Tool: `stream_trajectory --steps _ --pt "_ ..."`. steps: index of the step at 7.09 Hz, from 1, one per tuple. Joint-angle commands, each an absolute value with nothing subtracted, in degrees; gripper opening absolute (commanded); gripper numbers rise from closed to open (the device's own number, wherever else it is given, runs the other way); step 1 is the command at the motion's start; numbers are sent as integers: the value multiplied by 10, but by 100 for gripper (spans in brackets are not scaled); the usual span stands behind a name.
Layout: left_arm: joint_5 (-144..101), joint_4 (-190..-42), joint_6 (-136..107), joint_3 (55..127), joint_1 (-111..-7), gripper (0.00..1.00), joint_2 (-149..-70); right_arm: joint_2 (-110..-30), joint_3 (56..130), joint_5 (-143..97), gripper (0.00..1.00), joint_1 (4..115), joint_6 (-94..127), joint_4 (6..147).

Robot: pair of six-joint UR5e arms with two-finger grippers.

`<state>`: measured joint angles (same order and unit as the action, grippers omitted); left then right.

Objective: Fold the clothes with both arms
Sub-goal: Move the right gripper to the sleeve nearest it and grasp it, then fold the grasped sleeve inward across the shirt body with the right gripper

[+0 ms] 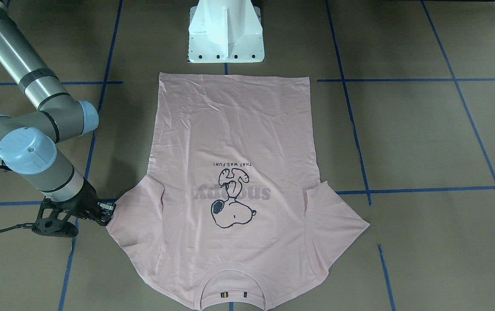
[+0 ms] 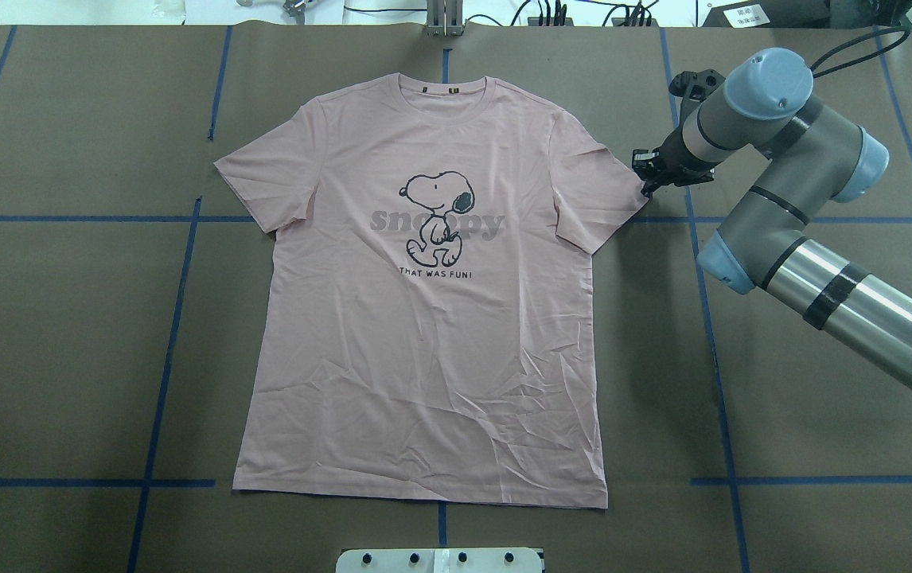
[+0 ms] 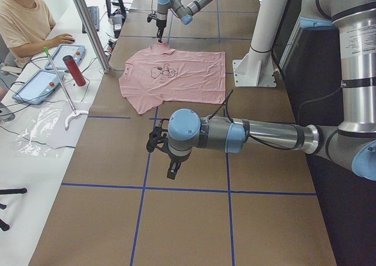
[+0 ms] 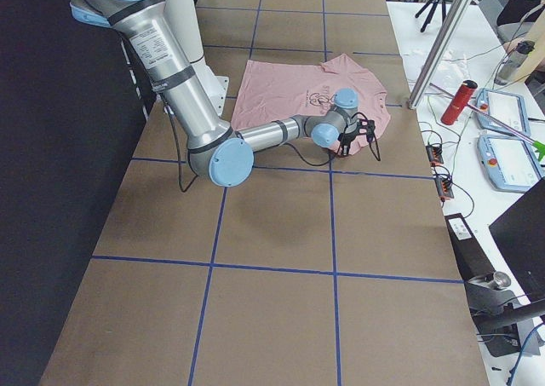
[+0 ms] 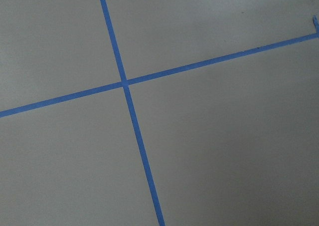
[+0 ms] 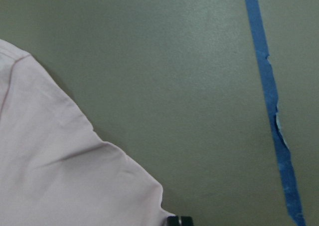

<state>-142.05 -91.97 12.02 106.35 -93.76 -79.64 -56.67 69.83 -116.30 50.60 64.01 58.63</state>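
Observation:
The pale pink T-shirt (image 1: 230, 142) lies flat and face up on the brown table, collar away from the robot's base; it also shows in the overhead view (image 2: 424, 342). My right gripper (image 2: 645, 181) sits low at the outer corner of the shirt's right-hand sleeve (image 2: 595, 191), seen at the left in the front view (image 1: 108, 214). It looks shut on that sleeve's edge; in the right wrist view creases in the sleeve (image 6: 60, 176) run to a fingertip (image 6: 179, 220). My left gripper (image 3: 172, 171) hangs over bare table far from the shirt; I cannot tell if it is open.
The white pedestal base (image 1: 226, 32) stands just behind the shirt's hem. Blue tape lines (image 5: 124, 81) grid the table. A side bench with tablets and a red bottle (image 3: 73, 69) runs along the far edge, where a person (image 3: 23, 19) sits.

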Motion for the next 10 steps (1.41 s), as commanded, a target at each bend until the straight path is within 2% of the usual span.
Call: stream_trajectory --steps 1,3,5,6,7,8,10 --pt "-1433 -920 120 1064 -938 100 -795 -531 700 -1162 0 498 716 598" --pt "-1433 -920 120 1067 -938 100 -791 -494 694 -1102 0 463 763 620" --pt "-1433 -920 120 1069 -938 100 -791 -424 628 -1070 0 439 800 622" --pt "-1433 -920 120 1070 -938 100 -791 -421 625 -1045 0 429 799 621" --pt "-1441 -920 119 1081 -938 100 -791 -422 625 -1006 94 417 799 621" --pt "-1475 -923 117 1080 -937 100 -793 -422 625 -996 100 417 801 621" --pt "-1479 -987 -26 1064 -899 100 -850 -417 642 -1002 100 419 789 623"
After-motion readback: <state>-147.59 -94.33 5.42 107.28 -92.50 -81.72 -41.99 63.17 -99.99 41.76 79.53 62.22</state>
